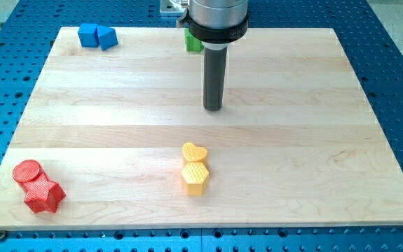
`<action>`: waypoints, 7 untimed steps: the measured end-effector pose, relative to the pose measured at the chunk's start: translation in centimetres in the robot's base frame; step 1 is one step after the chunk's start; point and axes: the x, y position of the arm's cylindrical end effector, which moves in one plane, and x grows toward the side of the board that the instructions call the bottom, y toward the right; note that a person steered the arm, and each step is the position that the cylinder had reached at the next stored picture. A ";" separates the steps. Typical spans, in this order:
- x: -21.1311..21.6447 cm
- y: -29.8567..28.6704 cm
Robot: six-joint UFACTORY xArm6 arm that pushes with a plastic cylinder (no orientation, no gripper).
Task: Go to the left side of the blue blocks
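Listing the board for you: two blue blocks point(97, 36), touching, sit at the view's top left corner of the wooden board point(292, 105); one is a cube, the other's shape is hard to tell. A green block point(193, 42) is half hidden behind the rod near the top edge. A yellow heart point(194, 152) and a yellow hexagon point(195, 177) touch below centre; a red cylinder point(26, 171) and a red star point(44, 195) touch at the bottom left. Risks, as you should judge them: the free strip left of the blue pair is narrow, so a straight run from the right would likely strike the pair and push it off the board's edge; a wide swing could carry the tip off the board. Pose: the rod stands upright, with my tip point(213, 108) down on bare wood near the middle, well apart from the blue pair and to their right, nearer the green block. No gripper is fitted, so there is nothing spread or pinched to report.
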 end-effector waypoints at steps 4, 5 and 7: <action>-2.1 1.9; -4.5 -7.0; -7.5 -31.4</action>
